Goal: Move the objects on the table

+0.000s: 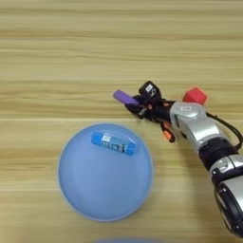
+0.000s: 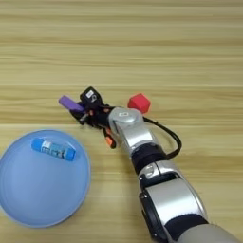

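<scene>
Your gripper (image 1: pixel 136 105) was at the purple block (image 1: pixel 125 98), just above the plate (image 1: pixel 76 190) on the worktop (image 1: pixel 57 57); I could not tell whether it had hold of it. The glue stick (image 1: pixel 114 143) lay in the plate's upper part, and the red cube (image 1: pixel 195 96) sat just beside your forearm. The block looked light, stiff and smooth, so you would have done best to pinch it across its narrow sides near the middle.
</scene>
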Motion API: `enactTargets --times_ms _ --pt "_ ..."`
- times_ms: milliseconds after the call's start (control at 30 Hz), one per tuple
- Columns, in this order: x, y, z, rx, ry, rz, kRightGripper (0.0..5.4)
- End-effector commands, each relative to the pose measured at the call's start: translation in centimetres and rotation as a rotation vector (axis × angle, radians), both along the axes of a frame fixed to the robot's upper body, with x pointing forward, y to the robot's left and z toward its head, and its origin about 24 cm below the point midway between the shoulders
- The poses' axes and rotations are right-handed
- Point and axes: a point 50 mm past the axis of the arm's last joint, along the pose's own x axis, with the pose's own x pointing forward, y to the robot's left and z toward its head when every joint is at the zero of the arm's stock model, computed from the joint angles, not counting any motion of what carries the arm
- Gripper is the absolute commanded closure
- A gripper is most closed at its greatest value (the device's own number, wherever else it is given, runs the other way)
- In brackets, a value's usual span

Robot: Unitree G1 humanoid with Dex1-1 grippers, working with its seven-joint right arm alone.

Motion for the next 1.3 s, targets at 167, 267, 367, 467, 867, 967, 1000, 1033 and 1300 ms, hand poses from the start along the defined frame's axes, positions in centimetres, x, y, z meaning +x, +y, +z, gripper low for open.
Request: enactTargets --times_ms 167,267,367,467,867,967,1000,1033,1300 --pt "2.5 -1.1 6.4 0.053 -0.213 -0.029 4.00" --pt "2.3 -2.0 7.5 0.068 -0.241 -0.041 4.00" --pt "1.9 -3.1 8.6 0.078 -0.270 -0.054 4.00" --pt "1.4 -4.4 9.9 0.086 -0.300 -0.072 4.00" --pt "-0.5 -12.3 13.5 0.046 -0.356 -0.277 4.00" --pt "-1.1 -13.9 13.7 0.027 -0.354 -0.318 4.00" --pt "-1.3 -14.6 13.7 0.026 -0.352 -0.335 4.00" --pt "-1.5 -15.1 13.7 0.024 -0.349 -0.351 4.00" --pt "-2.8 -18.4 12.0 -0.018 -0.287 -0.455 4.00"
